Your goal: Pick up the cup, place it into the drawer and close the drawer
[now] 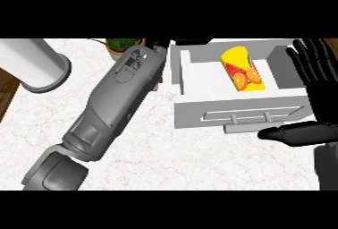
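Cup (243,71) lies on its side inside the open drawer (198,112). It is yellow, printed with orange and red citrus slices, and its length runs from the drawer's back toward its front. It sits left of the right hand's fingers (310,56) and apart from them, with the drawer's right wall between the two. Nothing grips it.

Far to the left of those fingers, well apart from both hands, a white cylinder (36,62) stands on the pale, marbled worktop (165,147). Next comes the grey left forearm (109,112), slanting from the lower left corner up toward the top middle. A potted plant (122,44) shows at the top edge, just left of where that forearm ends. Only a small black part of the left hand (159,44) shows there, just beside the drawer's back left corner. Whether this hand is open or closed I cannot tell.

The drawer is white and stands open, with a bar handle (244,117) across its front panel.

At the right edge the right hand (322,96) is open and holds nothing. Its fingers are straight and spread apart, pointing up alongside the drawer's right wall. Its thumb (293,133) sticks out to the left, below the drawer front's right corner, and its tip is just beside the handle's right end. I cannot tell whether the two touch.
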### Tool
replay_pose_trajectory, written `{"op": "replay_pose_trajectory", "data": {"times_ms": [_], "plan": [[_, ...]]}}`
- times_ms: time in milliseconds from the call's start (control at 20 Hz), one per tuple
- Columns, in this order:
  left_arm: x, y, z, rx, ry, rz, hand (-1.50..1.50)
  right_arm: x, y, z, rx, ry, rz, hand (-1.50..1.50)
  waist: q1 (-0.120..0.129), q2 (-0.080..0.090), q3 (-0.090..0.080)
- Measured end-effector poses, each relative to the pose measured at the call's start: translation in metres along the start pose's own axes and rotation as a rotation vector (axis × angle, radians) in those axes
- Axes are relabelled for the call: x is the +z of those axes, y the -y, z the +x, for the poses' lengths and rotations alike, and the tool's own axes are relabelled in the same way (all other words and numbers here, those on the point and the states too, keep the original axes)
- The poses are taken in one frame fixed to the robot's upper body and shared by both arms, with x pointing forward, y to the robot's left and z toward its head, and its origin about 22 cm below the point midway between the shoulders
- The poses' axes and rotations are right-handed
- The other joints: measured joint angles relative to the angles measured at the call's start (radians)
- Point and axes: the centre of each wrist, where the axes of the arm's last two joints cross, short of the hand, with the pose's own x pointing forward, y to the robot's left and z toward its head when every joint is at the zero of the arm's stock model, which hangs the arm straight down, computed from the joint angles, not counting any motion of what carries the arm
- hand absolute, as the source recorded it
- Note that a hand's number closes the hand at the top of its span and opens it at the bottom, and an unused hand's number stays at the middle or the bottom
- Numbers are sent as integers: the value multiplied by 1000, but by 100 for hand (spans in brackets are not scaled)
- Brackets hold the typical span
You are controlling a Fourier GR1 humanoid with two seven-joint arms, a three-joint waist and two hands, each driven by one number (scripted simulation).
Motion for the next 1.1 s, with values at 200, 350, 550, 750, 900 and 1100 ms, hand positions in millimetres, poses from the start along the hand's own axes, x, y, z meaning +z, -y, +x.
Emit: {"op": "replay_pose_trajectory", "data": {"times_ms": [200,350,550,750,900,1100], "plan": [[-1,5,-9,-59,-74,-20,150,-5,-4,0,-6,16,26,-150,-31,9,1],[4,6,-21,-98,-138,-70,150,-7,-6,3,-16,28,40,-150,-57,14,1],[10,7,-32,-144,-193,-122,150,-12,-11,3,-23,44,72,-150,-88,23,1],[18,5,-44,-163,-210,-138,-150,-19,-21,6,-36,58,110,-150,-121,32,1],[23,4,-50,-107,-205,-132,-150,-23,-25,8,-61,72,154,-150,-134,35,0],[23,5,-49,-16,-163,-103,-150,-29,-37,9,-134,95,280,150,-149,41,0]]}}
